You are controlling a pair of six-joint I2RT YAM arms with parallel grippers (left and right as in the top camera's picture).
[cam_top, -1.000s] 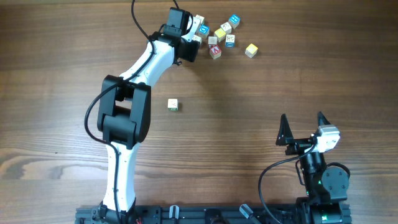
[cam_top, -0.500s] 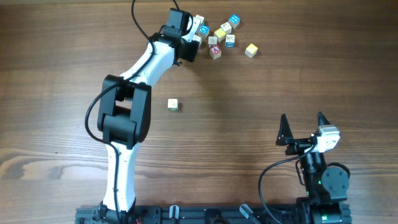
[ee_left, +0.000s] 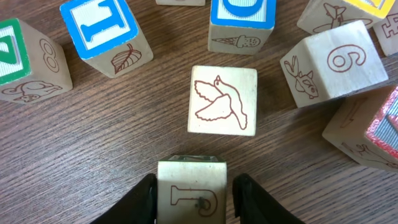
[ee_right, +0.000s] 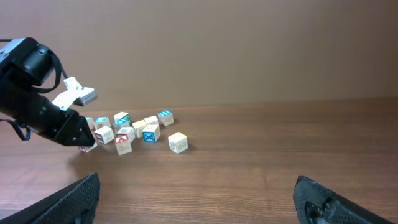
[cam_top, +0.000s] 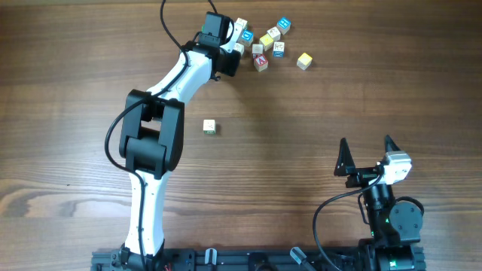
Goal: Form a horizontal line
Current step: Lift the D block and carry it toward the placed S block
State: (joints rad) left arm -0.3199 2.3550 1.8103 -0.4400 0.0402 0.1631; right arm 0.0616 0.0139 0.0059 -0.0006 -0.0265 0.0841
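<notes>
Left claw (ee_left: 194, 182) narrowed around letter cube (ee_left: 189, 198), grip unclear; right claw (ee_right: 196, 186) spread wide.

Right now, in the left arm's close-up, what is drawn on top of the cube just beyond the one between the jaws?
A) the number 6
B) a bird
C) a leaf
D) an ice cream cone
B: the pale cube just past the lettered cube at the bottom edge carries a brown bird outline, wings spread.
</notes>
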